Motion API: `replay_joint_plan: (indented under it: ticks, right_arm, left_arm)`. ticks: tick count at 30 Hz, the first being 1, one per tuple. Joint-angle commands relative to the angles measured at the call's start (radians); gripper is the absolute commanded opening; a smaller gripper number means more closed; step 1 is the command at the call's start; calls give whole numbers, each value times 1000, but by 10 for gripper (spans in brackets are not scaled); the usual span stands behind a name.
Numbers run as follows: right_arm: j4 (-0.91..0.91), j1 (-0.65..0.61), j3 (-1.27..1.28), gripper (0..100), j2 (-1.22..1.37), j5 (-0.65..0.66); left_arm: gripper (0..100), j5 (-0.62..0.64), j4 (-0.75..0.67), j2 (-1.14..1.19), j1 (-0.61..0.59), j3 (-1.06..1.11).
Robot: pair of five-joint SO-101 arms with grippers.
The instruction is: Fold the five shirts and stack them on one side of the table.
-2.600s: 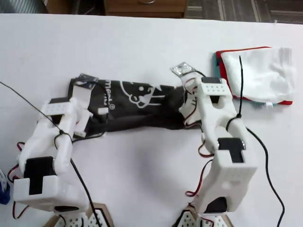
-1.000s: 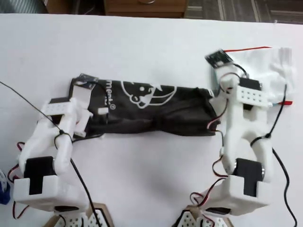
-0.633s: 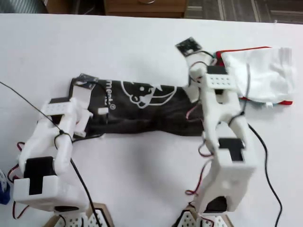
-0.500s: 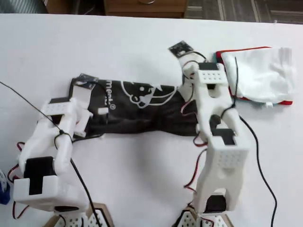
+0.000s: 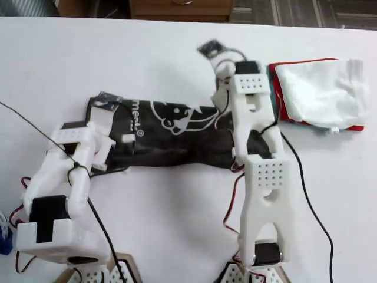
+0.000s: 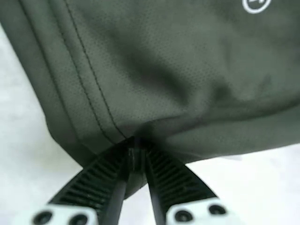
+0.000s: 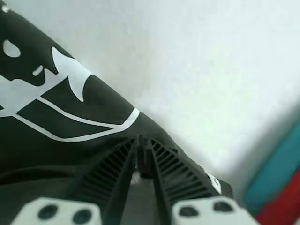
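Lying as a long crumpled band on the white tabletop, the black mesh-knit shirt with a white cartoon print looks light, limp and slightly slippery, so it will probably sag wherever it is unsupported. Hems and corners suit pinching: the left jaws are clamped on 1 stitched end, the right jaws pressed together on the edge beside the print. Nearby sits a stack of folded shirts — white over red and teal.
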Motion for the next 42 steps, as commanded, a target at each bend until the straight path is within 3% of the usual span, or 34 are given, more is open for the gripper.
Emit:
replay_joint_plan:
  ticks: [1, 4, 9, 14, 18, 24, 28, 31, 34, 42]
  right_arm:
    - [136, 31, -198, 22, -7, -11]
    - [242, 44, -258, 25, -2, -11]
    - [246, 70, -210, 23, -73, -61]
    - [246, 58, -26, 23, -300, -87]
    - [232, 35, 236, 23, -475, -86]
    - [67, 76, 612, 23, -662, -87]
    - [-53, 137, 858, 23, -779, -87]
    - [-127, 166, 1040, 23, -878, -86]
    - [-188, 183, 1209, 23, -993, -31]
    - [-240, 183, 1478, 22, -1265, 23]
  left_arm:
    - [25, -6, -23, -14, -12, 2]
    - [25, -6, -23, -14, -12, 2]
    - [25, -6, -25, -14, -12, 1]
    - [25, -5, -12, -23, -9, -28]
    - [25, 68, 124, -23, 8, -176]
    - [25, 107, 405, -23, 48, -446]
    - [28, 170, 462, -14, 9, -555]
    - [94, 262, 397, 3, -51, -564]
    - [260, 270, 353, 83, -103, -573]
    - [269, 282, 402, 420, -170, -832]
